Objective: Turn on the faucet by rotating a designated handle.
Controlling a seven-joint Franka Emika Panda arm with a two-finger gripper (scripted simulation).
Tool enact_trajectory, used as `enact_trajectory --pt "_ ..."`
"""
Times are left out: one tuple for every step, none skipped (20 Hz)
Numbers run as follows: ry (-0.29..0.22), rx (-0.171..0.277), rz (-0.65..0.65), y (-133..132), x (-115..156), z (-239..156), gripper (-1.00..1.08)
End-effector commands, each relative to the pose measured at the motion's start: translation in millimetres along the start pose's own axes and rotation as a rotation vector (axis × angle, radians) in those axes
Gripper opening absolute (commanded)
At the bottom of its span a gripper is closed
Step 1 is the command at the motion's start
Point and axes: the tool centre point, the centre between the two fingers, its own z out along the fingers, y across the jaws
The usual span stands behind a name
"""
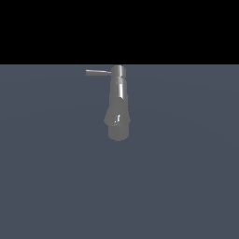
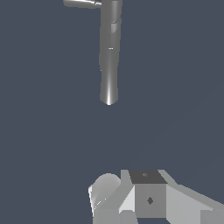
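The grey metallic faucet (image 1: 117,107) stands alone on the dark grey floor in the exterior view, with its narrow cap on top. Its thin handle (image 1: 98,72) sticks out from the cap towards the exterior view's left. In the wrist view the faucet (image 2: 109,52) appears as a long cylinder with a rounded end, and the handle (image 2: 81,3) is cut off by the picture's edge. White and grey blocky parts of my gripper (image 2: 148,197) show in the wrist view, well apart from the faucet. The fingertips do not show. No part of the arm appears in the exterior view.
A flat dark grey floor (image 1: 186,186) surrounds the faucet, with a black background behind it. No other objects are in view.
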Motion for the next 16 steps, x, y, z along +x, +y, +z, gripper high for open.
enact_trajectory --pt "0.0 0.0 0.0 0.0 0.0 0.0 -1.0" --pt "-0.001 0.0 0.0 0.1 0.0 0.2 -1.0" --pt "-0.004 -0.001 0.0 0.4 0.0 0.7 -1.0" --pt "-0.009 -0.002 -0.001 0.8 0.0 1.5 -1.0" --pt "-0.015 -0.003 -0.001 1.5 0.1 2.5 -1.0" --pt "-0.023 -0.004 -0.001 2.4 0.2 3.7 -1.0" --pt "-0.03 -0.006 -0.001 3.3 0.5 4.8 -1.0" --pt "-0.034 -0.007 0.0 4.2 0.9 5.5 -1.0" --pt "-0.037 -0.008 0.001 5.0 1.6 5.7 -1.0" --pt "-0.037 -0.009 0.003 5.7 2.4 5.6 -1.0" --pt "-0.035 -0.009 0.005 6.3 3.3 5.0 -1.0" --pt "-0.031 -0.009 0.008 6.8 4.5 4.1 -1.0" --pt "-0.025 -0.008 0.012 7.2 5.9 2.7 -1.0" --pt "-0.017 -0.006 0.016 7.4 7.5 1.0 -1.0" --pt "-0.008 -0.004 0.022 7.5 9.4 -1.0 -1.0" --pt "0.0 -0.002 0.027 7.5 11.2 -2.7 -1.0"
